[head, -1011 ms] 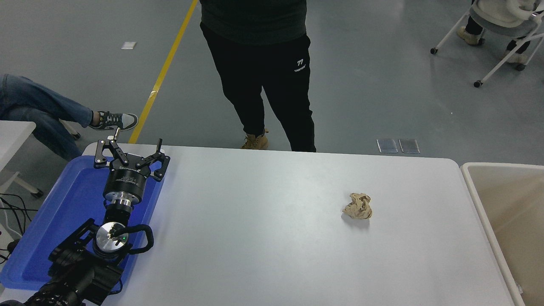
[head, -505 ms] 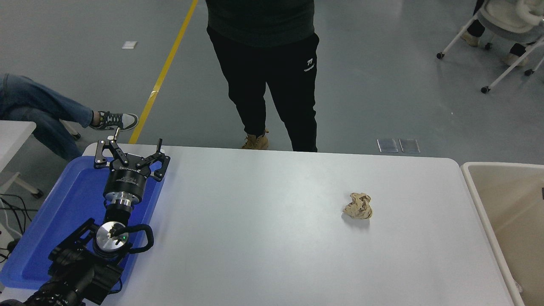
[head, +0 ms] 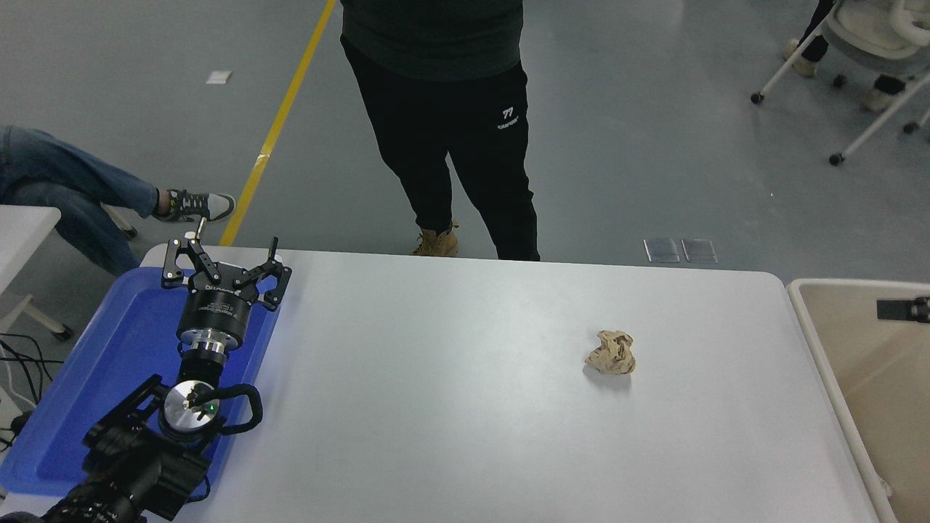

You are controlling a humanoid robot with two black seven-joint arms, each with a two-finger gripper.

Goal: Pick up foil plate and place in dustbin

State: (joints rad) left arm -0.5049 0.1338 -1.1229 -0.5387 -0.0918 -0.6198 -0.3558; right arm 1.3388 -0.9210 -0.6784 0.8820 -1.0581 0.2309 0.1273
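Note:
The foil plate is out of view. The dustbin point(head: 806, 319), beige inside with a pale rim, stands off the table's right end and is cut by the picture's edge. Only a short black piece of my right gripper point(head: 903, 309) shows, reaching in from the right edge over the dustbin's far part, and nothing is visibly held there. My left gripper point(head: 221, 256) is parked open and empty at the lower left, over the blue tray.
A crumpled tan paper ball point(head: 612, 353) lies on the white table point(head: 450, 392), right of centre. A flat blue tray point(head: 94, 378) sits under the left arm. A person point(head: 443, 116) stands at the far edge; another person's legs point(head: 80, 192) are at the left.
A black piece of my right arm has come into view at the right edge over the dustbin. The standing person shifted slightly. The left arm has not moved.

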